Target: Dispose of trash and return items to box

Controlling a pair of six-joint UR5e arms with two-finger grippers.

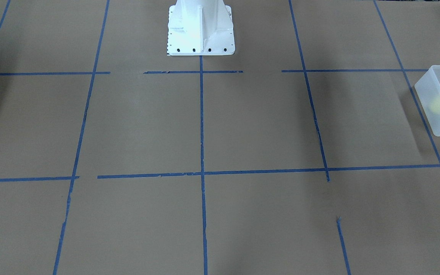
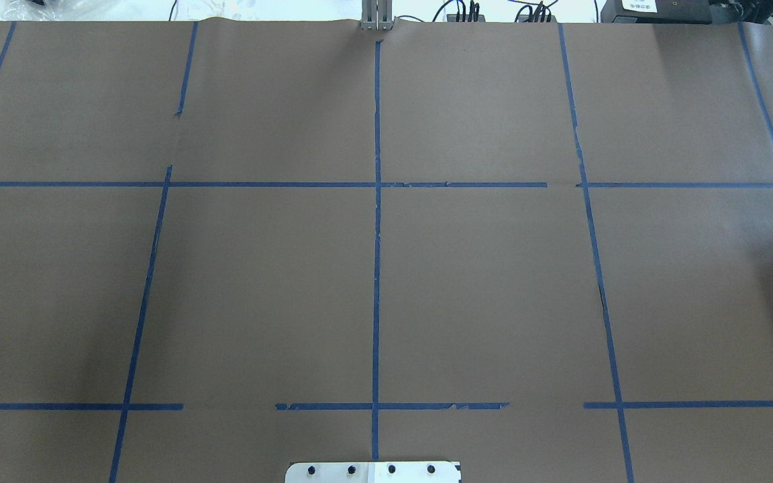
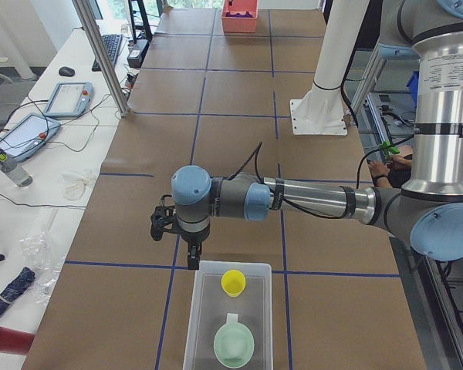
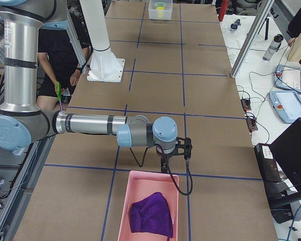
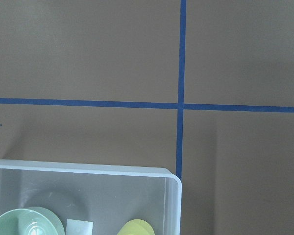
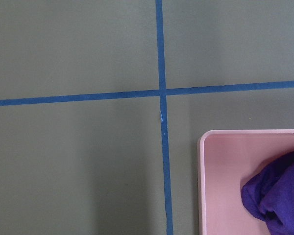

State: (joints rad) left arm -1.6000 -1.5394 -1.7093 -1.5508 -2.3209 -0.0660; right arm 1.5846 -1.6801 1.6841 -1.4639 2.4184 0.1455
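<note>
- Brown paper marked off with blue tape covers the bench (image 2: 480, 282); desks with tablets and cables stand along its far side.
- The left hand (image 3: 191, 260) hangs high over the paper, pointing down. It shows only in a side view, so I cannot tell whether it is released or clenched; nothing is seen in it.
- The box (image 3: 197, 312) sits just beside that hand, its short wall almost under the fingers, and reaches away toward the bench's end.
- Nearest the left hand inside the box is the yellow cup (image 3: 233, 282), and farther off is a pale green mug (image 3: 234, 344). A small white piece between them is too unclear to name.
- The right hand (image 4: 164, 165) hovers the same way at the opposite end, and its grip cannot be told either.
- A pink tray (image 4: 124, 211) lies just beyond the right hand and holds a crumpled purple cloth (image 4: 151, 213).
- Judgement: every item seen is already in a container, so the sorting looks finished or close to it. The next move probably needs only a lift of both arms clear of the containers, or a check for anything outside these views.
</note>
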